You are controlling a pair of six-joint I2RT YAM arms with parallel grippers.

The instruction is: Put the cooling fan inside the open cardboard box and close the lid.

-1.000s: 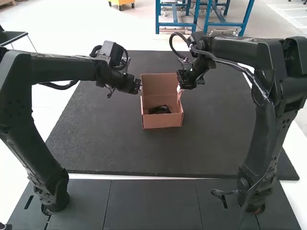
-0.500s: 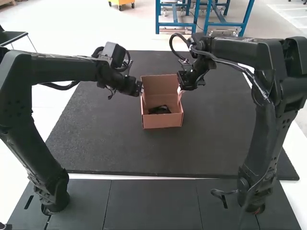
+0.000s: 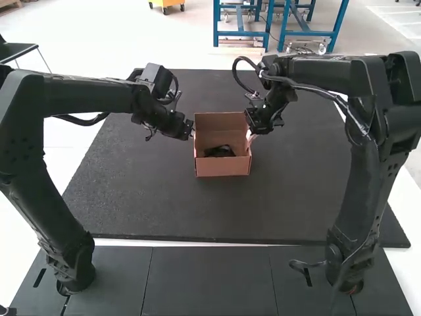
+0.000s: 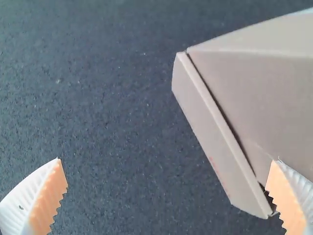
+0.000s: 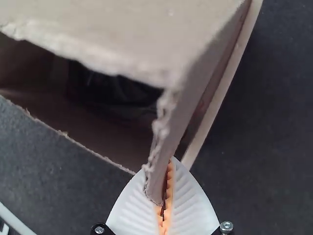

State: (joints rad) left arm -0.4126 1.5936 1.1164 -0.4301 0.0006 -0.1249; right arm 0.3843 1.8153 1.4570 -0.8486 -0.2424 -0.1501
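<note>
lower now than a second ago, the lid [image 3: 220,120] has tipped toward the near side over the cardboard box [image 3: 222,166], and both of my arms have shifted nearer along with it. my right claw [image 3: 252,129] is pinching the lid's right edge; from its wrist i see the cardboard sheet [image 5: 195,73] clamped between the white ribbed fingers [image 5: 190,205]. my left claw [image 3: 189,127] is at the lid's left edge with its fingers spread wide. in its wrist view one orange pad [image 4: 281,191] is just against the corner of a folded cardboard flap [image 4: 215,147], and the other pad [image 4: 46,193] hangs apart over the mat. the cooling fan [image 3: 218,151] lies inside the box, a dark shape on its floor, still visible under the half-lowered lid. the box stands on the black mat [image 3: 164,197] in the middle of the counter, between the two arms.
</note>
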